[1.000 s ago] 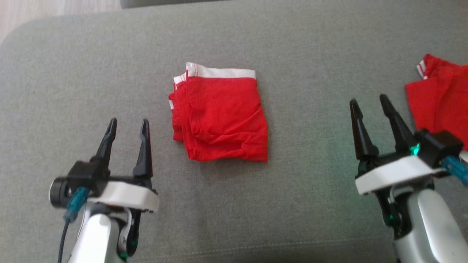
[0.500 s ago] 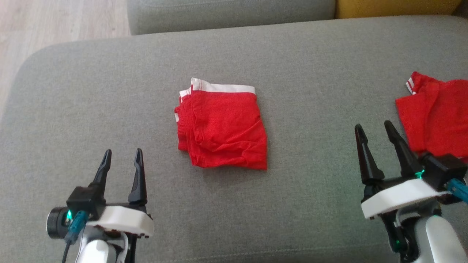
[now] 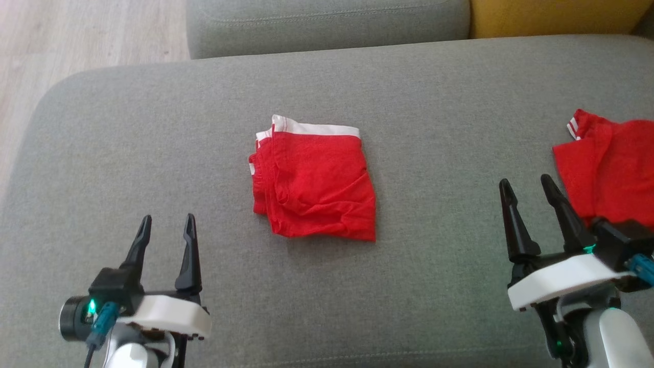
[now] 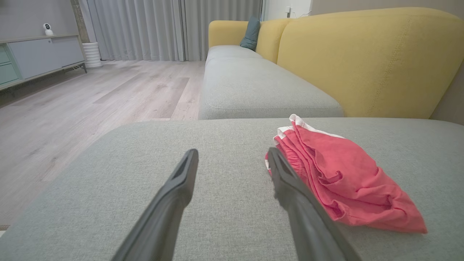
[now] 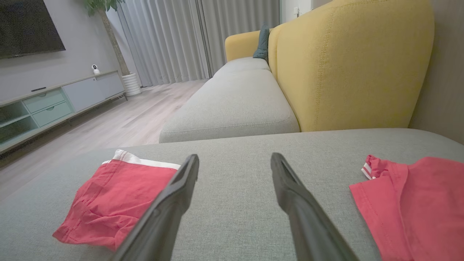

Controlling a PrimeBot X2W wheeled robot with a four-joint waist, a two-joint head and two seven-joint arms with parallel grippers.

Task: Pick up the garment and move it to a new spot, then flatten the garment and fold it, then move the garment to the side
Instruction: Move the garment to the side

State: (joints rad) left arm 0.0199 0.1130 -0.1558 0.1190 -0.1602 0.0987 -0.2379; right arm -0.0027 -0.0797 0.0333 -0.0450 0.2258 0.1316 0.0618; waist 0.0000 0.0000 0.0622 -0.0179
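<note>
- We are looking down on a grey sofa seat (image 3: 434, 102), where a red garment (image 3: 314, 184) with a white waistband is lying folded near the middle, its waistband toward the far edge.
- Our left hand (image 3: 168, 216) is hovering at the lower left, its two dark fingers spread apart and gripping nothing. The garment is lying ahead of it and to its right, clear of the fingertips.
- Our right hand (image 3: 525, 179) is hovering at the lower right, also released and empty, its fingers pointing over bare cushion between the two pieces of clothing.
- A second red garment (image 3: 608, 174) with white-striped trim is lying at the seat's right edge, just beside the right hand.
- A yellow backrest (image 3: 552, 18) and a wooden floor (image 3: 76, 30) are showing beyond the seat.
</note>
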